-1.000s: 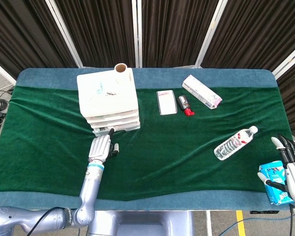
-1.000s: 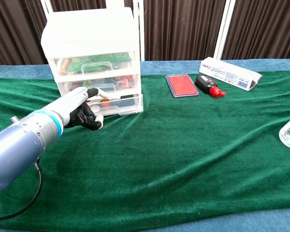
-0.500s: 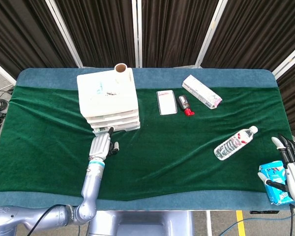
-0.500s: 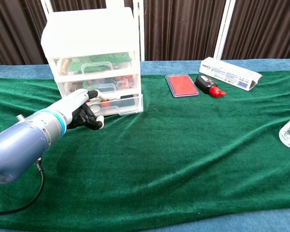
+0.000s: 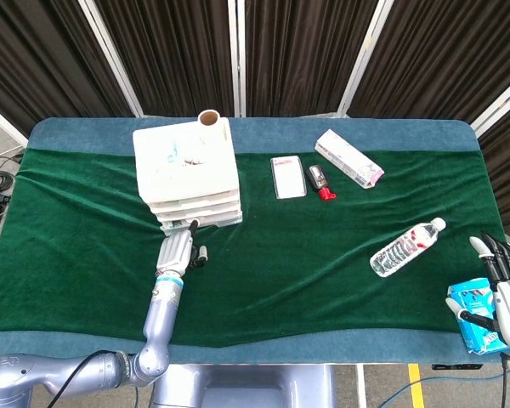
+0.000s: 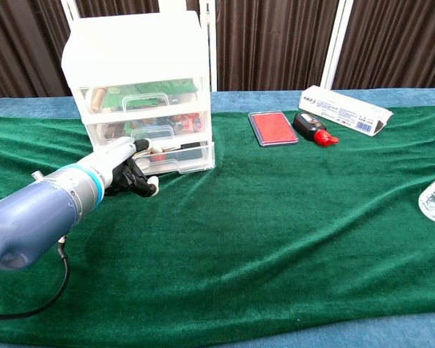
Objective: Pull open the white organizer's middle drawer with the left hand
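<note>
Middle drawer of the white organizer sits at the table's 10 o'clock corner in the head view, front face toward me, long axis running left-right. In the chest view it looks flush with the frame, so I judge it not yet pulled; the bottom drawer sticks out a bit.

My left hand is right at the organizer's front, fingers curled in. One fingertip reaches over the top edge of the bottom drawer's front, at about 1 o'clock from the hand in the chest view. I cannot tell if it is hooked on that edge or just above it. Nothing visibly gripped.

Key relation: the handle lies up and slightly right of the hand, and the pull has to come straight back toward 6 o'clock, square to the drawer's front.

Right hand is far off at the table's 4 o'clock edge, fingers spread upward, just beside a blue packet; whether it pinches it I cannot tell. Left is clearly nearer.
</note>
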You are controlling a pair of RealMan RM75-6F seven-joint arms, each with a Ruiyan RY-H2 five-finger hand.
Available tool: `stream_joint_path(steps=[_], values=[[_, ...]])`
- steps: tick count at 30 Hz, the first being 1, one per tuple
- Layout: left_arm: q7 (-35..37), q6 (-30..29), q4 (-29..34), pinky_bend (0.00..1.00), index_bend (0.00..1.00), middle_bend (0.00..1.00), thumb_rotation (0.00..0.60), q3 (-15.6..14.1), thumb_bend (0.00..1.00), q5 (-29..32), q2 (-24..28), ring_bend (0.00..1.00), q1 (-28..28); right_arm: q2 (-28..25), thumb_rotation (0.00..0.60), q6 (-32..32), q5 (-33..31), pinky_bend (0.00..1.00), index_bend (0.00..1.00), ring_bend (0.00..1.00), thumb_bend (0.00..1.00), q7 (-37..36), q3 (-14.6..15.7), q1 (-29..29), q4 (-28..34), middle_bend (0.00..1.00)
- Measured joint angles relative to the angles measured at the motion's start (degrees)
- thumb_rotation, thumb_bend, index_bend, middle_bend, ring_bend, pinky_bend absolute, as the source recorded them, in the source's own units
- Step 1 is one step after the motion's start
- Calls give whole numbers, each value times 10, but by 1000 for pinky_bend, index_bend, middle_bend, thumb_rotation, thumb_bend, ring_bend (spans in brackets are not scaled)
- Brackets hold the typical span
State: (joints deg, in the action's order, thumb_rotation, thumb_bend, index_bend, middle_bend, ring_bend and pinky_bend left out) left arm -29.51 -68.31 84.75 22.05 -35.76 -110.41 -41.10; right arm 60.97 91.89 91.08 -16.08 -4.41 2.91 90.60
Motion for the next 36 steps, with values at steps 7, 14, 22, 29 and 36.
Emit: stream_joint_path(steps=[7, 14, 22, 29, 36], values=[[-5, 7, 8, 927, 239, 944, 600, 1, 610, 15, 4, 901, -2, 0, 600, 0, 0, 0, 61, 0, 43, 0, 0, 0, 0, 0], [-2, 8, 26, 927, 279, 944, 600, -2, 610, 14, 12, 901, 0, 1, 600, 0, 0, 0, 61, 0, 44, 1, 0, 0, 0, 0], [-3, 7, 52, 927, 284, 944, 600, -16, 610, 12, 20, 901, 3, 0, 600, 0, -1, 0, 61, 0, 43, 0, 0, 0, 0, 0], [-5, 5, 81, 927, 292, 944, 600, -31, 610, 12, 30, 901, 8, 0, 600, 1, -2, 0, 61, 0, 44, -1, -1, 0, 0, 0], [0, 0, 103, 927, 295, 944, 600, -48, 610, 3, 40, 901, 16, -1, 600, 2, -2, 0, 61, 0, 43, -1, -1, -1, 1, 0]])
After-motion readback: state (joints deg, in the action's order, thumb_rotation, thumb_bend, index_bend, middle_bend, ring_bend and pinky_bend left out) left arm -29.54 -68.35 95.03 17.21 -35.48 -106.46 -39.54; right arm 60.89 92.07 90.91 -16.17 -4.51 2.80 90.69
